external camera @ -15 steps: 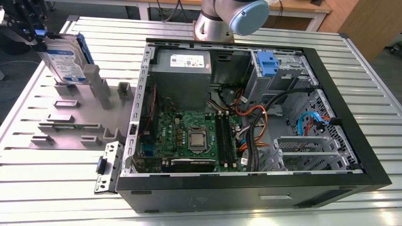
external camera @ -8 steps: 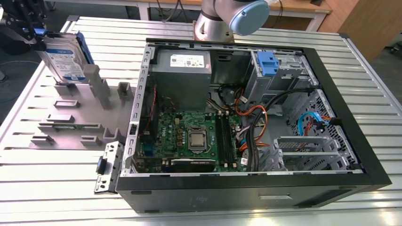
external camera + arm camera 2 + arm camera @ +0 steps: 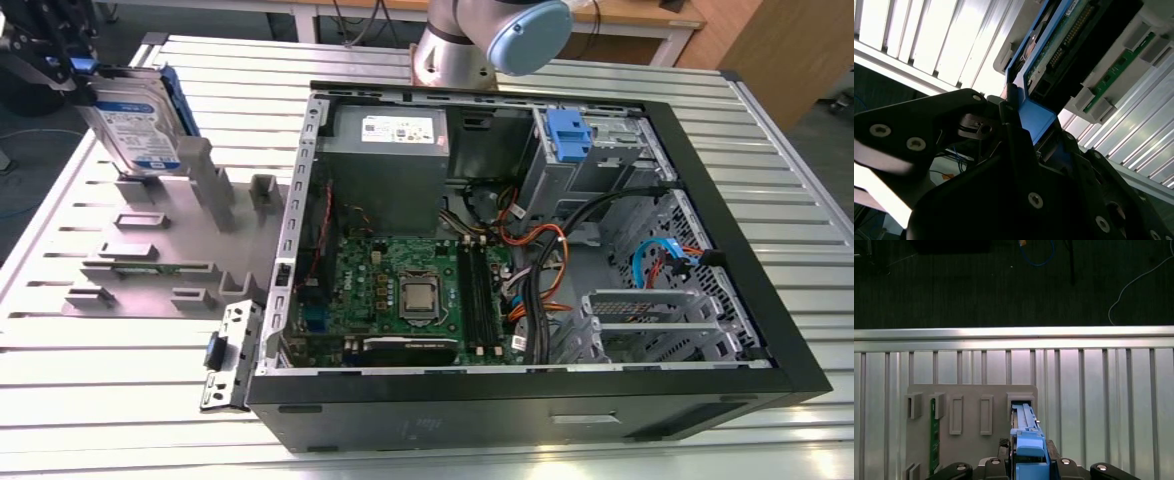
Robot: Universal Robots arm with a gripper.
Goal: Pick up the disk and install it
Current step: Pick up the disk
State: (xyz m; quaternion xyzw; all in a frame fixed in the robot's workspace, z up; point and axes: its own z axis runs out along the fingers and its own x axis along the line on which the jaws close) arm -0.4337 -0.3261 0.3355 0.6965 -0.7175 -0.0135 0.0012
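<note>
Gripper (image 3: pixel 1030 462) clamps the disk (image 3: pixel 134 135) by one rail, ten o'clock of the case (image 3: pixel 534 410). It may tilt and snag the holder (image 3: pixel 971 390).

No print can be made out. The disk (image 3: pixel 134 128), at ten o'clock from the computer case (image 3: pixel 534 410), carries a white-and-blue label with lettering too small to tell. The power supply (image 3: pixel 387 170), at the case's eleven o'clock, bears a white sticker (image 3: pixel 402 127), likewise unreadable.
</note>
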